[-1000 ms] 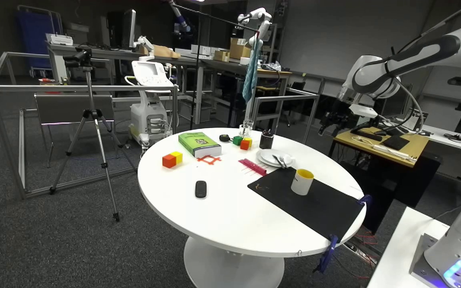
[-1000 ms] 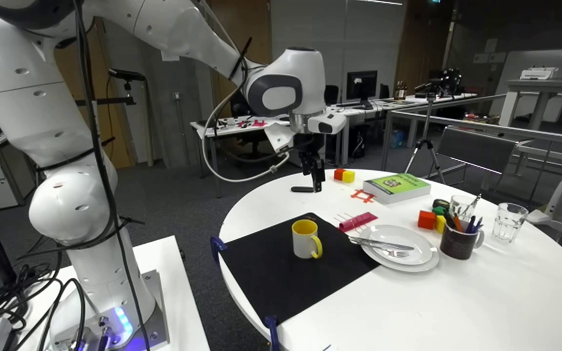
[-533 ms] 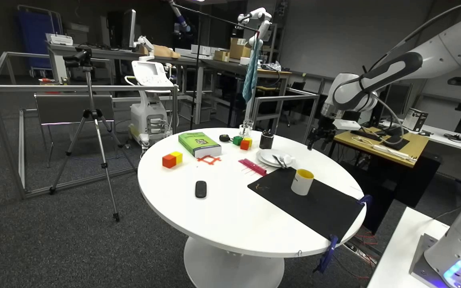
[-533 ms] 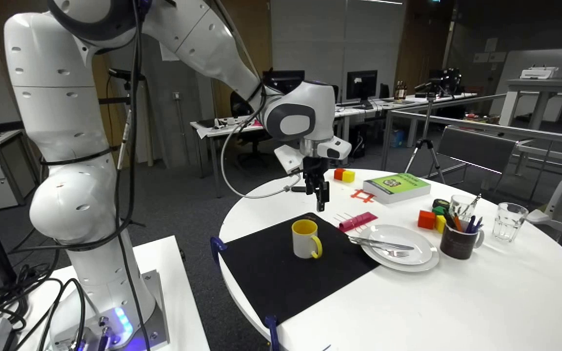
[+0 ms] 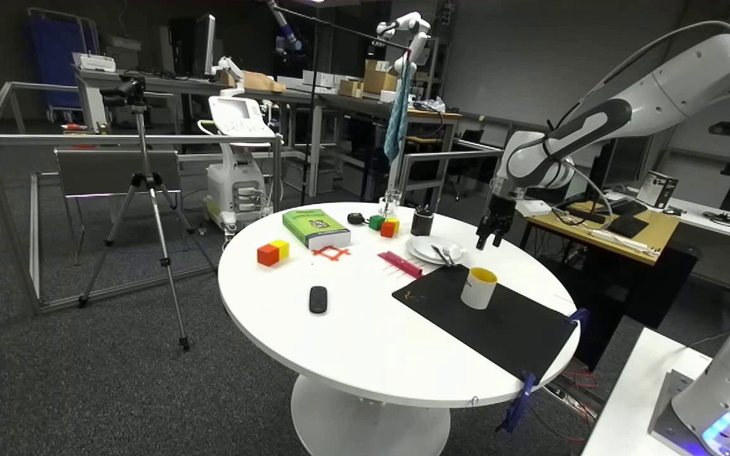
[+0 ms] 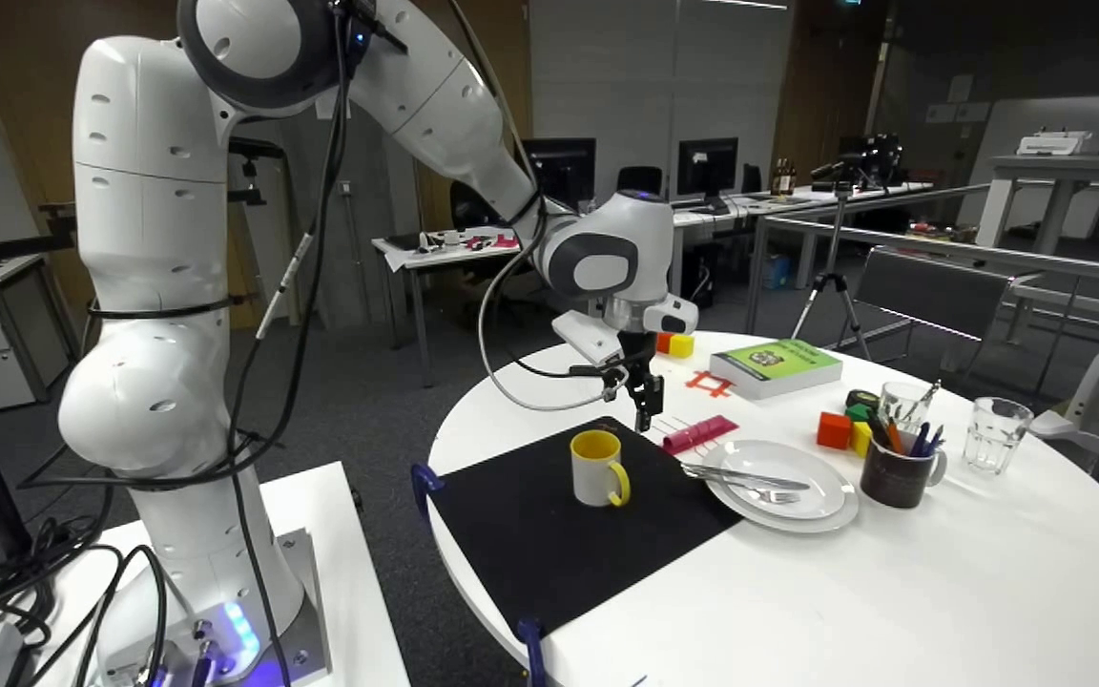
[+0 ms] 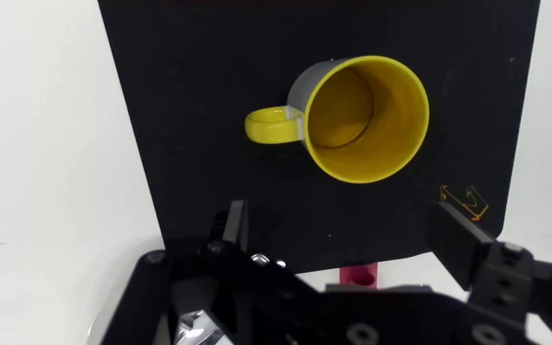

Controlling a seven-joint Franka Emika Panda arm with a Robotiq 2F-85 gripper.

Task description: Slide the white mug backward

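Note:
The white mug (image 5: 478,292) has a yellow rim, inside and handle. It stands upright on the black mat (image 5: 517,335); both exterior views show the mug (image 6: 593,480) and the mat (image 6: 549,563). In the wrist view the mug (image 7: 307,86) is above the jaws, its yellow handle (image 7: 273,125) pointing left. My gripper (image 5: 489,244) is open and empty, pointing down above the table. It hangs higher than the mug and apart from it. In an exterior view the gripper (image 6: 646,412) appears behind and right of the mug. In the wrist view the fingers (image 7: 339,206) are wide apart.
Plates (image 6: 831,510) with cutlery lie beside the mat, near a pink holder (image 6: 699,434). A dark mug with pens (image 6: 896,482), glasses (image 6: 996,434), coloured blocks (image 6: 834,429) and a green book (image 6: 778,367) stand beyond. Blue clamps (image 5: 520,402) grip the table edge.
The arm has moved down and closer to the mug: leftward in an exterior view, rightward in the opposite view. The mug and the other table objects have not moved.

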